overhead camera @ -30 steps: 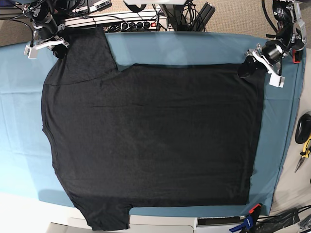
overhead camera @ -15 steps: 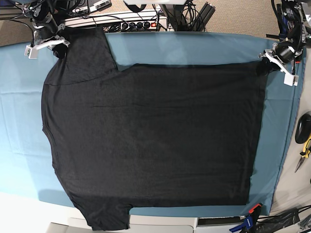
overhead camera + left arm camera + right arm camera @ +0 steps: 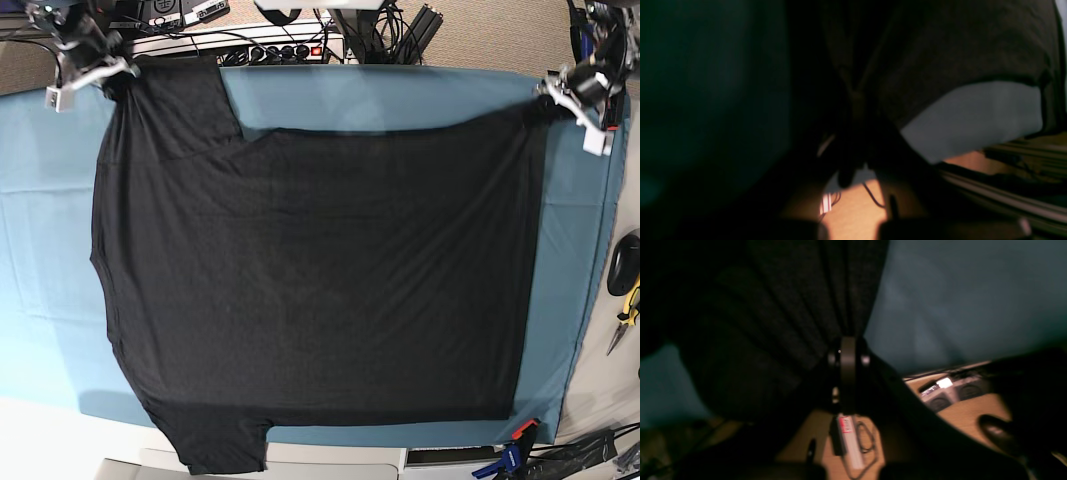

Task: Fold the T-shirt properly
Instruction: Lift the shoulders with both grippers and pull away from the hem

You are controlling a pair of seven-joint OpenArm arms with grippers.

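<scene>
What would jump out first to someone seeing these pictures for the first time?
The large black short-sleeved fabric T-shirt spread plain side up over most of the teal table cloth dominates the base view. Next, the two hands pinching its far corners: the right hand at the sleeve, the left hand at the hem corner, fabric bunched at each.

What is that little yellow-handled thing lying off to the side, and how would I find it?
Start from the big teal table cloth with the black T-shirt spread over it, then go to the pale strip beyond the cloth's edge on the picture's right. About halfway down lies a tool that looks like yellow-handled pliers, just below a black rounded object. Its yellow grips are the only yellow there.
</scene>
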